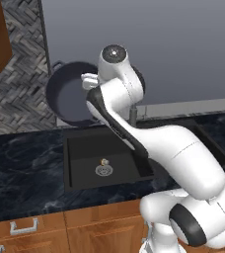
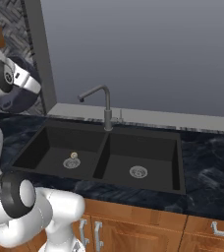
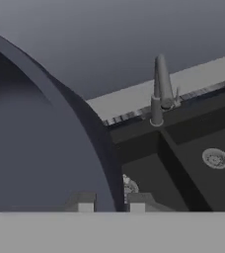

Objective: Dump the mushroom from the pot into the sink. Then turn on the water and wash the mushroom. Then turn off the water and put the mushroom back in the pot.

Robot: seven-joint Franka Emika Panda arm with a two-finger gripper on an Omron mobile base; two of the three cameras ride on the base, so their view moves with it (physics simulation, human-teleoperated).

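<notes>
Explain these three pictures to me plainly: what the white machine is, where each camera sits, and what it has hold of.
The white machine is a robot arm on a base in a rendered kitchen. Two pictures come from cameras on the base, behind the arm, left and right. The third rides on the hand; the gripper shows at its bottom, closed on the rim of the pot. The pot is lifted and tipped on its side above the counter. The small mushroom lies in the black sink, beside a round drain. The faucet shows no water.

Probably a home kitchen: sink [image 2: 133,147], faucet [image 2: 105,106], wooden cabinets [image 2: 148,231].
</notes>
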